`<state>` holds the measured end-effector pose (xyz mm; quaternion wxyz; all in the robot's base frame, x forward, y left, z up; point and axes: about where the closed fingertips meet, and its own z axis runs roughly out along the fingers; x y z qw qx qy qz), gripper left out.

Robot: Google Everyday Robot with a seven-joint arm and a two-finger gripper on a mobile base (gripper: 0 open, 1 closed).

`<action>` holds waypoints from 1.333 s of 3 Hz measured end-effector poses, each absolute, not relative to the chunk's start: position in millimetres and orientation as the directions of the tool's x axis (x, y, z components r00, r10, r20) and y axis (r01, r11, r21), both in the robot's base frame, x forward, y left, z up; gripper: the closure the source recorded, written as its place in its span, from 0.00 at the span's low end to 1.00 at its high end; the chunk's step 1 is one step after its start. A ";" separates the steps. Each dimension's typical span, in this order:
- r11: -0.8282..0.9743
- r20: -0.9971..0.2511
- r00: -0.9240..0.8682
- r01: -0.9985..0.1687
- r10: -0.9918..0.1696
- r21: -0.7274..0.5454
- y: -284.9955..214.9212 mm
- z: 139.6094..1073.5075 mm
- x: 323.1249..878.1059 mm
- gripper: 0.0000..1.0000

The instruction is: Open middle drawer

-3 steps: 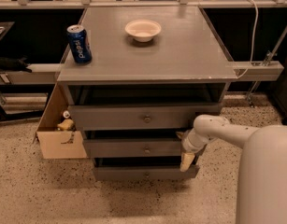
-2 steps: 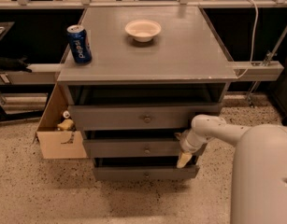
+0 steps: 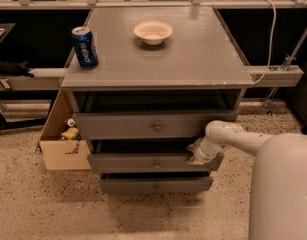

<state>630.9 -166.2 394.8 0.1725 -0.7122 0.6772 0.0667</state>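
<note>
The grey wooden middle drawer point(image 3: 133, 163) is marked by its small round metal knob point(image 3: 157, 165). The white gripper point(image 3: 195, 157) is placed well right of that knob, at the drawer's top edge; whether it is clamped cannot be told. Pulled off-centre, the drawer could be jammed askew.

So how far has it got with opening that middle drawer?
Early on, I'd say. Done: the gripper is at the right end of the middle drawer, well away from its knob. In hand: apparently getting hold at that edge, though the contact is hard to see. Left: the rest of the pull, since the drawer looks only partly out.
</note>
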 end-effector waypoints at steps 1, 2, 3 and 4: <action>-0.023 -0.329 0.074 -0.988 -0.942 -0.155 -166.7 402.4 632.2 0.93; -0.037 -0.353 0.082 -0.990 -0.932 -0.133 -164.0 407.5 617.3 0.97; -0.037 -0.353 0.082 -0.990 -0.932 -0.133 -164.0 407.5 617.3 0.73; -0.037 -0.353 0.082 -0.990 -0.932 -0.133 -164.0 407.5 617.3 0.51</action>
